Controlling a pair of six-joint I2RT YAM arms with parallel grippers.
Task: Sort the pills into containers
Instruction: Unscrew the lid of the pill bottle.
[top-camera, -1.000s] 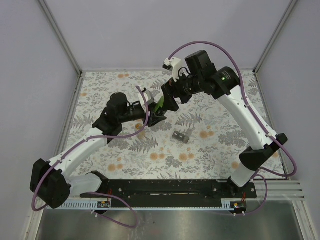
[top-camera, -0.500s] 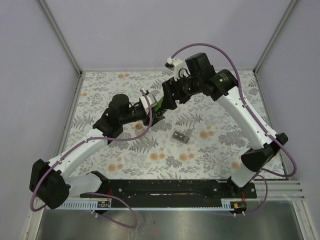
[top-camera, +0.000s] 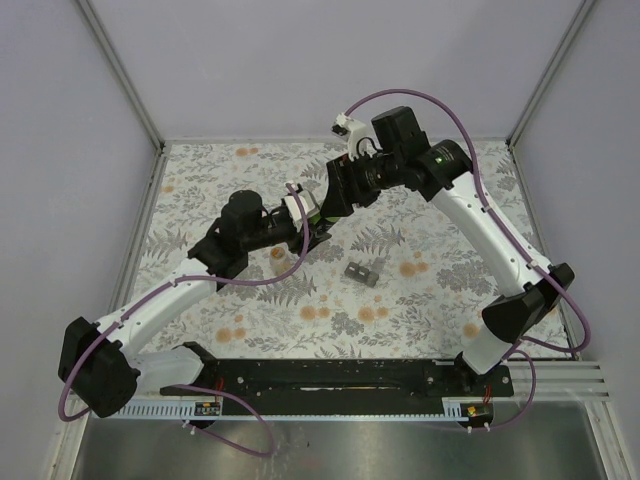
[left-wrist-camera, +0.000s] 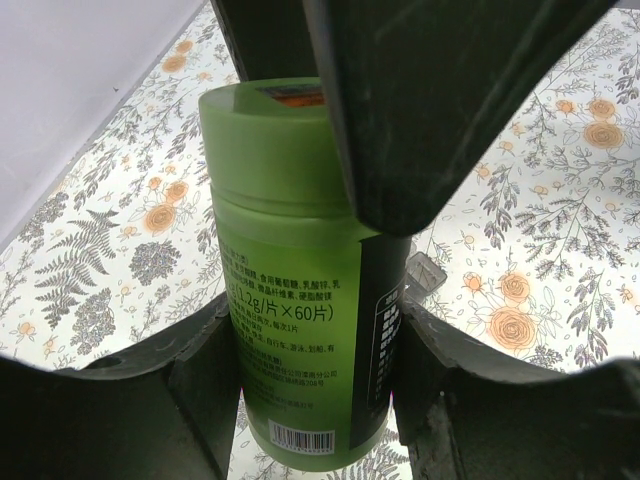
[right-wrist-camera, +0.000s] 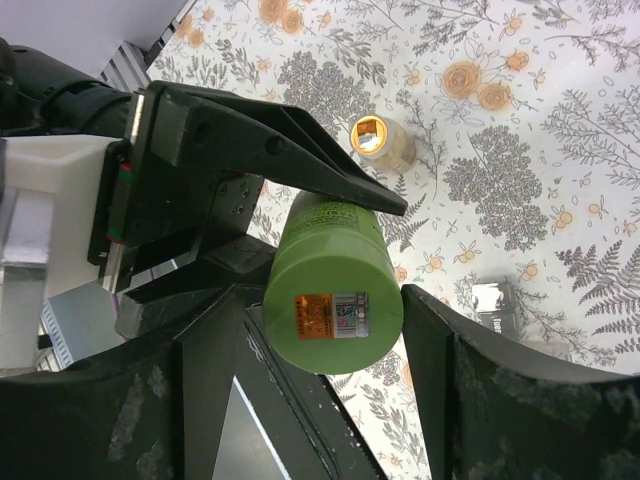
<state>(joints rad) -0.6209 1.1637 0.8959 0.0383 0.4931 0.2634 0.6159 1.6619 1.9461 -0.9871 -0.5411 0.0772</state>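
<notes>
Mostly the green bottle (left-wrist-camera: 290, 260) is hidden from above, because the two claws meet over it toward the far middle of the table; only a thin green strip shows there. The left gripper (left-wrist-camera: 308, 320) grasps the bottle by its body and holds it above the table, and its fingers cover the sides of the printed label. The right gripper (right-wrist-camera: 330, 300) comes from the right and stands with one finger on each side of the cap (right-wrist-camera: 335, 310). Whether these fingers already press the cap or only stand beside it, I cannot tell. Under the left arm, near the bottle, a small amber vial (right-wrist-camera: 378, 143) stands upright on the table with its top closed. More to the right and nearer lies a grey box (top-camera: 365, 272), apart from both arms; in the right wrist view a finger cuts it off. The table wears a cloth (top-camera: 440, 290) with grey ferns and orange flowers. Pale lilac walls (top-camera: 300, 70) close the left, far and right sides.
</notes>
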